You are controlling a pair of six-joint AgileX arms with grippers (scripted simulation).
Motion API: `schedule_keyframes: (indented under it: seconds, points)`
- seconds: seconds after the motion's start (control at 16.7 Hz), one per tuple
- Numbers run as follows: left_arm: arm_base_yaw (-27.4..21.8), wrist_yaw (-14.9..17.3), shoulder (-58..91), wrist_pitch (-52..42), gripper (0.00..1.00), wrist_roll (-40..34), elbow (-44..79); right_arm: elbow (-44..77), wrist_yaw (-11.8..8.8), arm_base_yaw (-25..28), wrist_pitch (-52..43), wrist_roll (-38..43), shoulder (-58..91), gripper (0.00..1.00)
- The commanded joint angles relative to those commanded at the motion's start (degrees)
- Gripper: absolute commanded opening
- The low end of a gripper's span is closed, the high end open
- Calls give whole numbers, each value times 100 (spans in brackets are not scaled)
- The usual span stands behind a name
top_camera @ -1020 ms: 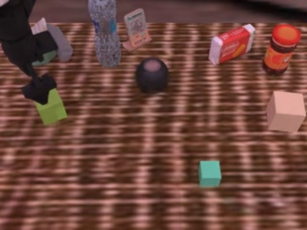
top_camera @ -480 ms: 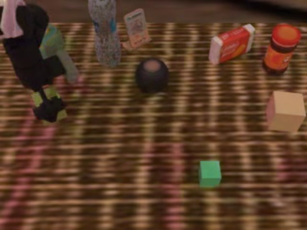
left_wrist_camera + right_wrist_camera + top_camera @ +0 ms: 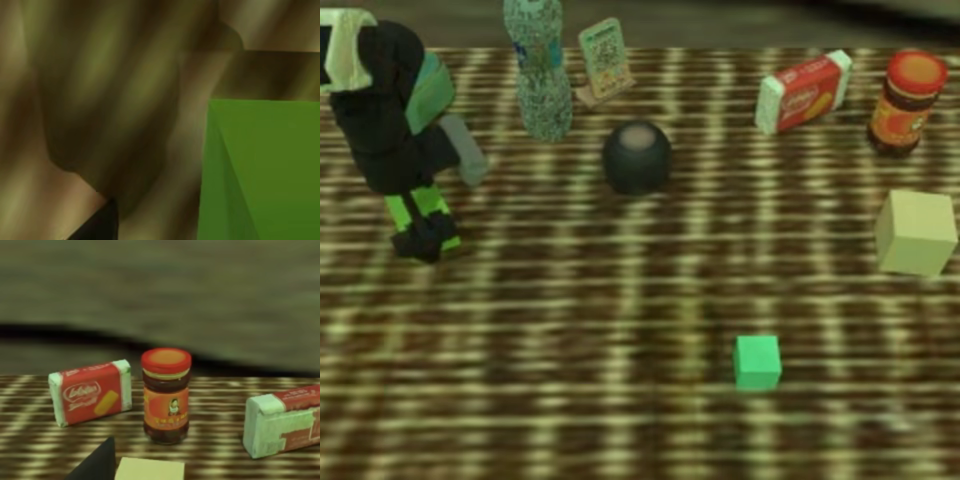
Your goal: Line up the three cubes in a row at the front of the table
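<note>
Lime-green cube [image 3: 420, 212] straddled by left gripper [image 3: 423, 238], upper left of frame, closure unclear; next: grip, carry frontward beside teal-green cube [image 3: 757, 361].

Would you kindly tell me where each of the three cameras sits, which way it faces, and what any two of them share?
Top view: above, looking down on the woven brown table; the left arm's pincer straddles the matte lime-green cube.
Left wrist view: close above the table, facing that cube; one dark fingertip shows.
Right wrist view: low, facing the red-lidded sauce jar and red-and-white box; a dark fingertip shows.
Shared: top and left wrist see the lime-green cube; top and right wrist see the jar.
</note>
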Motion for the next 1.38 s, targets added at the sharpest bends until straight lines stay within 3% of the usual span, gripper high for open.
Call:
schedule_keyframes:
  seconds: [0.66,1.38]
  points:
    - [0,0,0,0,2,0,0,0,0,0,0,0,0,100]
    - [20,38,-197,-326,0,-29,179,0,0,0,0,0,0,100]
